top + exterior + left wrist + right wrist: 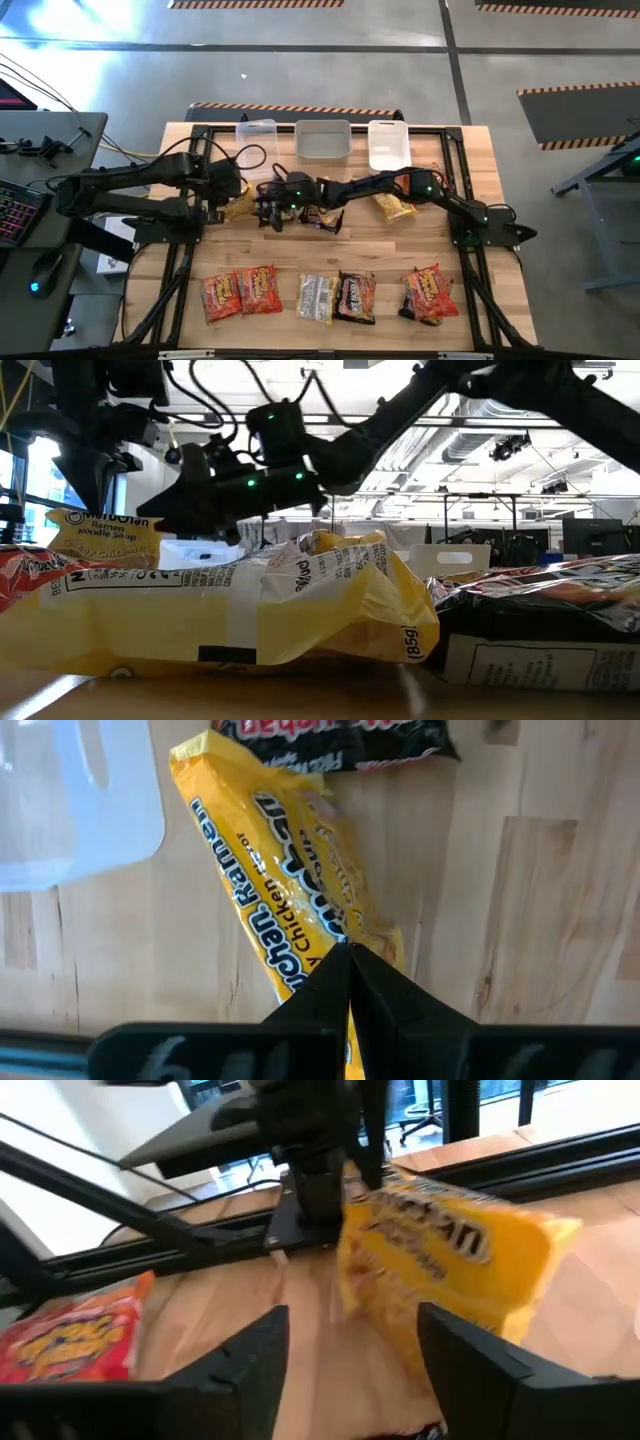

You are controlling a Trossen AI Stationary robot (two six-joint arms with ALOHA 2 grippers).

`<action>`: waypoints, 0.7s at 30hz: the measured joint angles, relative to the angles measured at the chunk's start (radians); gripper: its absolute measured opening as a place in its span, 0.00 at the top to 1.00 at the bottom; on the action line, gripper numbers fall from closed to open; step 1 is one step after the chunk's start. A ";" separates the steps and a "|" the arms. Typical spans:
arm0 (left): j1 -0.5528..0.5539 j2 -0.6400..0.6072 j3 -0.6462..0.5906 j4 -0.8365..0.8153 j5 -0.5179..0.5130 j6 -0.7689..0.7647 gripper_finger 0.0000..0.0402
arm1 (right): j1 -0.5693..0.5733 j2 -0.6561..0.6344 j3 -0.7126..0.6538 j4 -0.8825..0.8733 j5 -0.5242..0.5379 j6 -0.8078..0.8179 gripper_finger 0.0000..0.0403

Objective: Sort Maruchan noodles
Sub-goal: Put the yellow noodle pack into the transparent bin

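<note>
A yellow noodle packet (300, 910) hangs above the counter (470, 170) near the clear tubs (322, 140), pinched at one end by the left hand (350, 970); the right hand (350, 1350) faces it, fingers apart, holding nothing; more packets (335, 297) line the front edge.

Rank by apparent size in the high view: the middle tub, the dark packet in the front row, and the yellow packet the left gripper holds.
1. Middle tub
2. Dark packet
3. Yellow packet, partly hidden under the left gripper, so its rank is unsure.
</note>
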 joint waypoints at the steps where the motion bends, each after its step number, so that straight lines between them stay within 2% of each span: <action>1: -0.011 0.000 0.000 0.001 0.000 -0.001 1.00 | -0.005 0.010 0.016 -0.004 0.002 0.001 0.46; 8: -0.066 0.000 0.000 0.005 -0.006 -0.020 1.00 | -0.034 0.024 0.025 0.000 0.086 -0.003 0.45; 12: -0.082 0.000 0.000 0.024 -0.011 -0.026 1.00 | -0.046 0.023 0.024 0.065 0.021 -0.069 0.45; 18: -0.103 0.000 0.000 0.024 -0.012 -0.036 1.00 | -0.056 0.023 0.024 0.069 -0.012 -0.136 0.45; 21: -0.105 0.000 0.000 0.024 -0.012 -0.037 1.00 | -0.065 0.023 0.024 0.065 -0.074 -0.160 0.45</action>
